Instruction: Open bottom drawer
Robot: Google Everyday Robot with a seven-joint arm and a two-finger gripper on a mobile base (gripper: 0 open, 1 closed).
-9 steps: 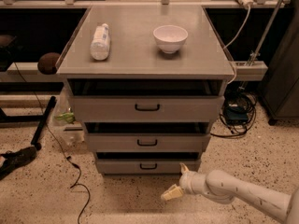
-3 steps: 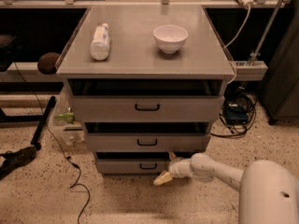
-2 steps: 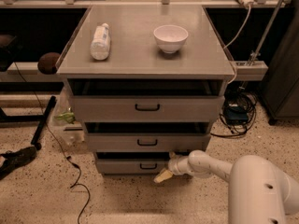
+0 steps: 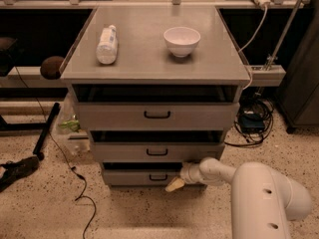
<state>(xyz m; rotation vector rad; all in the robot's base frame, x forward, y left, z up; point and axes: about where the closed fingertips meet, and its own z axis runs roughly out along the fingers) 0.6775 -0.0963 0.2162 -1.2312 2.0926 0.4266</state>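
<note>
I was standing in front of the grey cabinet (image 4: pixel 144 63), and the bottom drawer (image 4: pixel 124 177) was at its very foot, just above the speckled floor (image 4: pixel 45 208), under the middle drawer (image 4: pixel 124 152) and the top drawer (image 4: pixel 114 116). It looked the narrowest and lowest of the three. There was a dark gap above its front, but I could not say if it was already pulled out a little or fully closed. The gripper (image 4: pixel 175 184) was low at the front of this drawer, just to the right of the small black handle (image 4: pixel 158 177) and near the lower edge of the front. It seemed very close to the front, maybe touching it (from where I stood this was not sure), and whether the gripper was open or closed I could not tell. The white arm (image 4: pixel 219 171) came in from the right, close to the floor. To my judgement the drawer was rigid and not fragile, and it probably slid on rails, so it needed a straight pull outward and not much force unless it was loaded. The only good place to hold was the bar handle, which was thin and short, so the grip could slip off easily. On top of the cabinet a bottle (image 4: pixel 106 44) was lying and a white bowl (image 4: pixel 182 40) was standing, so a hard jerk could disturb them.
</note>
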